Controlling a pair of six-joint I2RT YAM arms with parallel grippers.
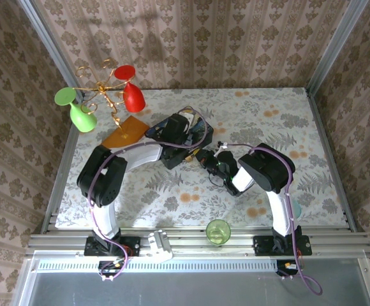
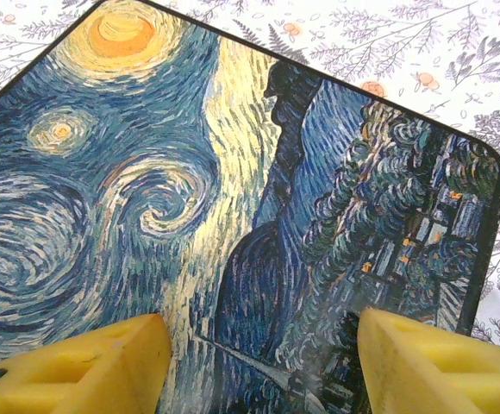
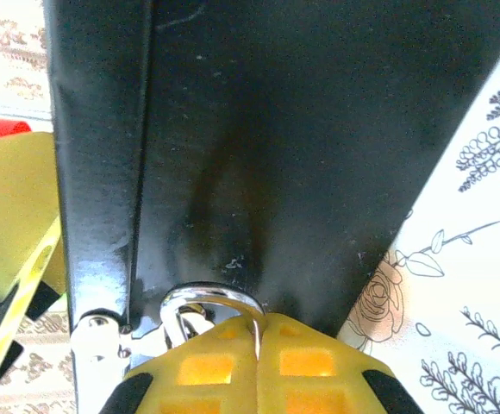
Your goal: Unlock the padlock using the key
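We see left gripper spread over box lid, likely steadying it | right gripper pressed together under padlock loop, probably working it.

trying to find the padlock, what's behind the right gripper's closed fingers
A silver loop, likely the padlock's shackle, pokes out past the right gripper against the box's black wall. The fingers cover everything below it, so the lock's body and any key are hidden.

Top view high above table, both wrist views close up against painted box
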